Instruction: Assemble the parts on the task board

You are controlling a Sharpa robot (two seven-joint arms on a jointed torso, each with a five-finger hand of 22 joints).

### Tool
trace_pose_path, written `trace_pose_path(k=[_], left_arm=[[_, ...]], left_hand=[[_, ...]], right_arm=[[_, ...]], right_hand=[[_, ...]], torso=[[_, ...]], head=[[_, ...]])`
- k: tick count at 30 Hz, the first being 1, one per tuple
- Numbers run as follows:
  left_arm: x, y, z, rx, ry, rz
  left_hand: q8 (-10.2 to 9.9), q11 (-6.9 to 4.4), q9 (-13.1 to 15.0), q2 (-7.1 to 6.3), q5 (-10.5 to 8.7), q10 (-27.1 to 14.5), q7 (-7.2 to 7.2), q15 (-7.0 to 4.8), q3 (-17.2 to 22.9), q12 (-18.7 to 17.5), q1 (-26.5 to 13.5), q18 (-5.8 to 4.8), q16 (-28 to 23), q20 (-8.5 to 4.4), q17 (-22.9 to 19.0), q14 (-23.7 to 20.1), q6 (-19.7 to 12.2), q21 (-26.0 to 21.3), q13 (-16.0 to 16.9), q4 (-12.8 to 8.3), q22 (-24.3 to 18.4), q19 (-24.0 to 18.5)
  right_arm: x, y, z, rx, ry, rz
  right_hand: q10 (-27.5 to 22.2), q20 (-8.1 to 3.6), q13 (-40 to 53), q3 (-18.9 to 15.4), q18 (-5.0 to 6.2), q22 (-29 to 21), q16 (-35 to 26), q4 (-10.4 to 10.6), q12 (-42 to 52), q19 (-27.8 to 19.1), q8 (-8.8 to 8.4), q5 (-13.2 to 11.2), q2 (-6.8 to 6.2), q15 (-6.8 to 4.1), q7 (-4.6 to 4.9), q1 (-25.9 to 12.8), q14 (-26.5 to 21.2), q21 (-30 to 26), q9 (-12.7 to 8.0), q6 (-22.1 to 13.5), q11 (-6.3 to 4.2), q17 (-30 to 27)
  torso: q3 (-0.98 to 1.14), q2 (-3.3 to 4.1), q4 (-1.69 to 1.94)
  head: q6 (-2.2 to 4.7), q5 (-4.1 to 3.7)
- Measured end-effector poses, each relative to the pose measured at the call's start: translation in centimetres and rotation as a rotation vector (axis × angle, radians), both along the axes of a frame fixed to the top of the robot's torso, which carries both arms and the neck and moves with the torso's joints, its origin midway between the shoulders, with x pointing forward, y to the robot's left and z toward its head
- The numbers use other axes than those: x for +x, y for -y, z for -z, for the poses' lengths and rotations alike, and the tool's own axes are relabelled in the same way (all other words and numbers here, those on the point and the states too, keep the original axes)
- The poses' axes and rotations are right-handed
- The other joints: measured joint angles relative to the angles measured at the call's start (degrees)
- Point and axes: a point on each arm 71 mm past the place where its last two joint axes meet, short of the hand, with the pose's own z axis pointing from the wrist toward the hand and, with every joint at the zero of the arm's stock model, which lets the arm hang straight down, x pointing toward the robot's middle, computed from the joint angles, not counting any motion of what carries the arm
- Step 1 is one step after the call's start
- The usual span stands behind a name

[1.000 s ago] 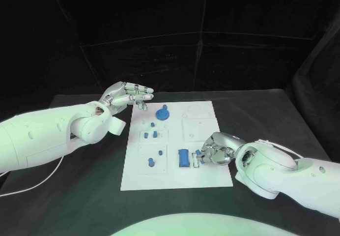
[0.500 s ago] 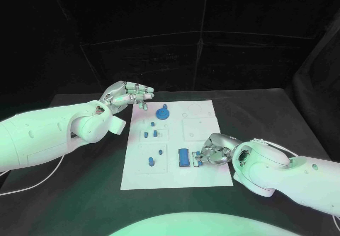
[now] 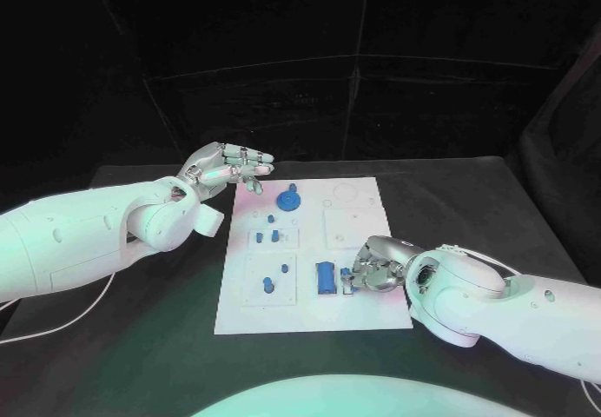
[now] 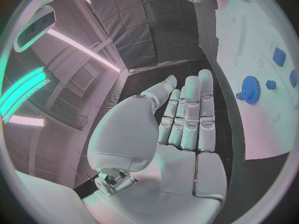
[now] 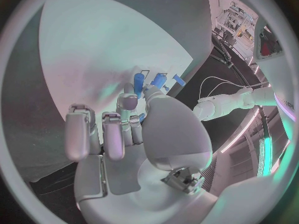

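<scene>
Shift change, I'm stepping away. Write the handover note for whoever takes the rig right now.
Left hand: raised off the far left corner of the task board, fingers apart, holding nothing.
Right hand: down at the board's near right part, fingers at the small blue piece beside the upright blue block; whether it grips it is unclear.
Blue gear stands at the far end; small blue parts sit mid-board.
Left: finish seating that piece, then check the rest.

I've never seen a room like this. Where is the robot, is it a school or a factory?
Probably a robot test lab, not a school. Black curtains hang behind a black table, and the two hands, left and right, work at a white task board holding small blue parts.
</scene>
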Motion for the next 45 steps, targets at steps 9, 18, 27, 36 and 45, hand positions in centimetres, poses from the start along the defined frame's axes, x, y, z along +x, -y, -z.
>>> trace_pose_path(k=[9,18,27,36,45], left_arm=[[0.0,0.0,0.0,0.000,0.000,0.000],[0.0,0.0,0.0,0.000,0.000,0.000],[0.0,0.0,0.0,0.000,-0.001,0.001],[0.0,0.0,0.0,0.000,-0.001,0.000],[0.2,-0.4,0.1,0.005,0.000,-0.010]], left_hand=[[0.0,0.00,0.0,0.00,0.00,0.0,0.00,0.00,0.0,0.0,0.0,0.00,0.0,0.00,0.0,0.0,0.0,0.0,0.0,0.0,0.0,0.0],[0.0,0.00,0.0,0.00,0.00,0.0,0.00,0.00,0.0,0.0,0.0,0.00,0.0,0.00,0.0,0.0,0.0,0.0,0.0,0.0,0.0,0.0],[0.0,0.00,0.0,0.00,0.00,0.0,0.00,0.00,0.0,0.0,0.0,0.01,0.0,0.00,0.0,0.0,0.0,0.0,0.0,0.0,0.0,0.0],[0.0,0.00,0.0,0.00,0.00,0.0,0.00,0.00,0.0,0.0,0.0,0.00,0.0,0.00,0.0,0.0,0.0,0.0,0.0,0.0,0.0,0.0],[0.0,0.11,0.0,0.44,0.00,-0.5,0.00,0.37,-0.6,0.2,-0.5,0.00,-4.1,0.63,-2.5,-3.5,0.0,-3.0,-0.4,0.6,-1.7,-2.8]], right_arm=[[-0.1,-0.1,0.0,-0.005,0.000,-0.008],[-0.1,-0.1,0.0,-0.011,0.006,-0.011],[0.1,0.1,0.0,-0.015,0.020,-0.006],[0.0,0.9,-0.3,-0.010,0.037,-0.003],[1.4,3.4,-0.2,0.240,0.018,0.034]], right_hand=[[0.8,0.00,0.7,-0.6,0.00,0.0,0.0,0.3,0.5,0.0,0.00,0.0,0.40,0.00,0.19,-1.2,0.0,0.0,0.2,0.2,0.03,0.0],[1.0,0.00,1.0,-6.1,0.00,0.0,0.0,0.3,0.5,0.0,0.00,-8.7,1.18,0.00,0.18,-9.6,0.0,0.0,0.6,0.6,0.24,0.0],[1.0,0.00,0.6,-10.4,0.00,0.0,0.0,0.3,-0.3,0.0,0.00,-17.5,1.51,0.00,0.18,-13.0,0.0,0.0,0.9,0.6,0.26,0.0],[-0.6,0.13,-0.6,-11.6,0.00,-0.1,0.0,-0.9,-2.6,-1.0,-0.59,-15.9,1.65,0.01,0.90,-6.4,0.0,-1.0,1.2,-0.4,0.81,0.0],[-11.8,1.71,-15.0,-11.0,5.44,-29.7,0.0,-3.7,-21.9,-19.0,-5.10,-11.2,3.11,2.21,3.89,5.0,-0.1,-22.0,-0.7,-7.3,3.31,0.0]], torso=[[0.00,-0.01,-0.03],[0.00,-0.01,-0.03],[-0.01,0.00,-0.02],[-0.01,-0.12,-0.01],[-0.25,-0.89,-0.01]], head=[[-0.08,0.09],[-0.04,0.05],[-0.14,-0.02],[0.12,-0.12],[1.85,-1.05]])
